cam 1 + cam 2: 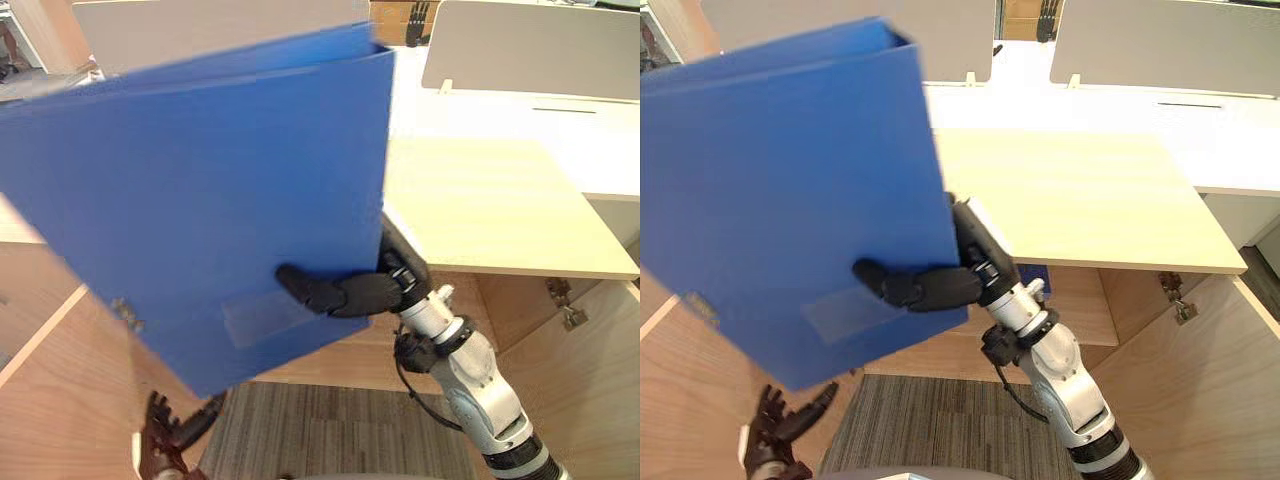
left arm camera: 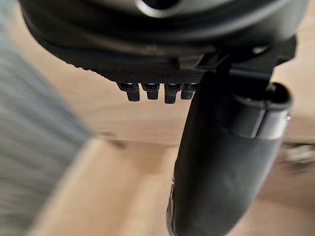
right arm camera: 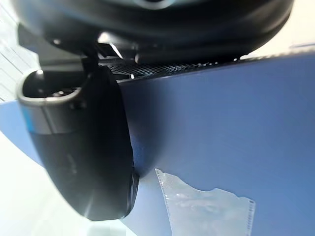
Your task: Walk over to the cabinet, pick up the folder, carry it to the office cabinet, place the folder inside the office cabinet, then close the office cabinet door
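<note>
Right hand (image 1: 365,293) grasping the blue folder (image 1: 200,200). The thumb (image 3: 93,162) is pressed flat on the folder's near face above its lower edge; the fingers pass behind the cover and are hidden. The folder is held off every surface, tilted, and extends up and to the left of the right hand. A clear label pocket (image 1: 262,315) lies on the near face just beside the thumb tip.

Beyond and to the right of the right hand lies the light wooden counter (image 1: 500,210), the top of the cabinet. Below it, two wooden doors stand open: the left door (image 1: 50,400) under the folder, and the right door (image 1: 585,385) to the right of the right arm, with metal hinges (image 1: 565,305) at its upper edge. Grey carpet floor (image 1: 330,430) shows below the right hand, between the doors.

Left hand (image 1: 780,420) hangs low, beneath the folder's lower corner and apart from it, fingers spread and relaxed, holding nothing.

Farther off than the counter stand grey partition panels (image 1: 530,50).
</note>
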Tool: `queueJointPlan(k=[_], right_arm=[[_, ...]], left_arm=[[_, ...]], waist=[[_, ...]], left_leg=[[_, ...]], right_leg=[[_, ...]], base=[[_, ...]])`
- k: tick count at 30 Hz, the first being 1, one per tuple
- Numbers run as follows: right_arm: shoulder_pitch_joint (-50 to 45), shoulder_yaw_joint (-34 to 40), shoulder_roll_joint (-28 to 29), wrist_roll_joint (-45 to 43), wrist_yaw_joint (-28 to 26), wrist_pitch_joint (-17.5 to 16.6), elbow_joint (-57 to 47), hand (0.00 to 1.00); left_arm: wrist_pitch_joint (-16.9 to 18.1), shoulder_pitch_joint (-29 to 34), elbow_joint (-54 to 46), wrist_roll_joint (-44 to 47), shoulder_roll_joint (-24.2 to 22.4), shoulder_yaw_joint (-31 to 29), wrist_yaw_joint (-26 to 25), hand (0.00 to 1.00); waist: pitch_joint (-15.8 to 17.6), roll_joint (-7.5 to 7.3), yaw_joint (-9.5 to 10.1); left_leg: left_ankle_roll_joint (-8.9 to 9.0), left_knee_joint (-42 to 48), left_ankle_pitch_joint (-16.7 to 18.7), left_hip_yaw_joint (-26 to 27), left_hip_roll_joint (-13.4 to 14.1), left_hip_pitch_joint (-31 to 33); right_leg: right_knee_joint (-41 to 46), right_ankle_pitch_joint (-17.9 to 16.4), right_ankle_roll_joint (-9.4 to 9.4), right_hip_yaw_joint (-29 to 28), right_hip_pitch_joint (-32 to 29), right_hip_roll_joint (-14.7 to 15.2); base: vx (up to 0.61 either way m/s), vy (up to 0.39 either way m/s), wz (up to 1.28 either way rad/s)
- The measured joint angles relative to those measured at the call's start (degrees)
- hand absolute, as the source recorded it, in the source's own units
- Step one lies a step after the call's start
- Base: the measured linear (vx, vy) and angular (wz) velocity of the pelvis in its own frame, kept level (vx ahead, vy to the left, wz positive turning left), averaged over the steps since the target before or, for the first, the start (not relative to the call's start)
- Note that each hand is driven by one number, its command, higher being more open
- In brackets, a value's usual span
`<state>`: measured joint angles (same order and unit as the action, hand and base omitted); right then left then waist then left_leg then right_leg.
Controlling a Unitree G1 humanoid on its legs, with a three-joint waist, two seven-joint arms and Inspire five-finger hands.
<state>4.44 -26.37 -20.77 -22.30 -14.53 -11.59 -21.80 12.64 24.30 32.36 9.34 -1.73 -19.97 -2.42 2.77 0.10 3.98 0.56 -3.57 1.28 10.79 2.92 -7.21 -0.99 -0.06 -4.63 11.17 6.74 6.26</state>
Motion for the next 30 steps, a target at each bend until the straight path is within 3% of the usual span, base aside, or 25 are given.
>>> queueJointPlan(k=[4,6,10,15,21,23,30], right_arm=[[2.25,-7.19,-2.36,3.5,-0.36,-0.06,4.04,0.0],[4.53,-9.71,-3.39,5.85,-0.35,-0.05,7.36,0.0],[11.41,-13.12,-3.87,11.5,0.45,0.04,14.95,0.0],[16.13,-13.07,-2.65,15.64,2.79,0.28,22.68,0.0],[23.35,-0.2,6.12,14.53,8.33,0.53,40.41,0.0],[26.73,6.66,8.39,11.78,12.99,1.61,46.16,0.0],[37.37,22.09,9.99,-5.36,26.53,1.44,47.61,0.0]], left_arm=[[-1.92,-2.56,10.73,-4.97,2.73,2.46,0.83,1.0],[-2.23,-4.66,12.72,-5.79,3.72,3.88,1.01,1.0],[-2.16,-11.72,13.53,-5.98,6.04,7.52,0.82,1.0],[-1.1,-17.52,13.54,-4.91,7.42,10.43,0.01,1.0],[0.2,-25.17,13.64,-2.11,7.64,12.76,-1.24,1.0],[0.56,-27.44,13.58,-1.04,7.58,12.79,-1.58,1.0],[1.0,-29.39,6.91,1.12,6.8,11.03,-4.46,1.0]], waist=[[0.17,-0.52,-0.26],[2.28,-0.27,-0.17],[10.22,0.81,0.1],[17.64,1.31,0.43],[22.05,3.67,1.0],[22.77,3.91,1.89],[23.62,3.89,2.71]], left_leg=[[0.13,1.87,0.31,0.78,0.03,2.29],[0.14,6.47,1.94,0.76,0.6,5.4],[0.47,22.87,7.13,0.09,4.35,18.25],[1.12,34.26,10.58,-0.18,6.52,29.36],[0.37,43.19,10.8,-2.47,7.29,44.35],[0.33,45.57,10.89,-3.16,8.12,48.99],[-0.09,54.51,12.78,-6.04,9.67,61.53]], right_leg=[[0.13,-0.05,0.09,-1.01,-1.89,0.09],[1.44,-0.28,0.43,-1.29,-3.6,0.08],[12.81,-3.58,1.81,-1.75,-14.41,-0.99],[27.43,-8.48,2.47,-2.91,-27.62,-0.7],[38.07,-10.34,3.32,-2.28,-42.84,0.17],[40.19,-10.53,3.62,-1.76,-47.08,0.1],[48.22,-12.72,4.36,0.74,-57.73,0.82]], base=[[-0.05,-0.026,-0.11],[-0.13,-0.047,-0.04],[-0.23,-0.048,-0.09],[-0.23,-0.027,-0.11],[-0.14,-0.025,0.04],[-0.08,-0.03,0.03],[-0.07,-0.018,0.02]])
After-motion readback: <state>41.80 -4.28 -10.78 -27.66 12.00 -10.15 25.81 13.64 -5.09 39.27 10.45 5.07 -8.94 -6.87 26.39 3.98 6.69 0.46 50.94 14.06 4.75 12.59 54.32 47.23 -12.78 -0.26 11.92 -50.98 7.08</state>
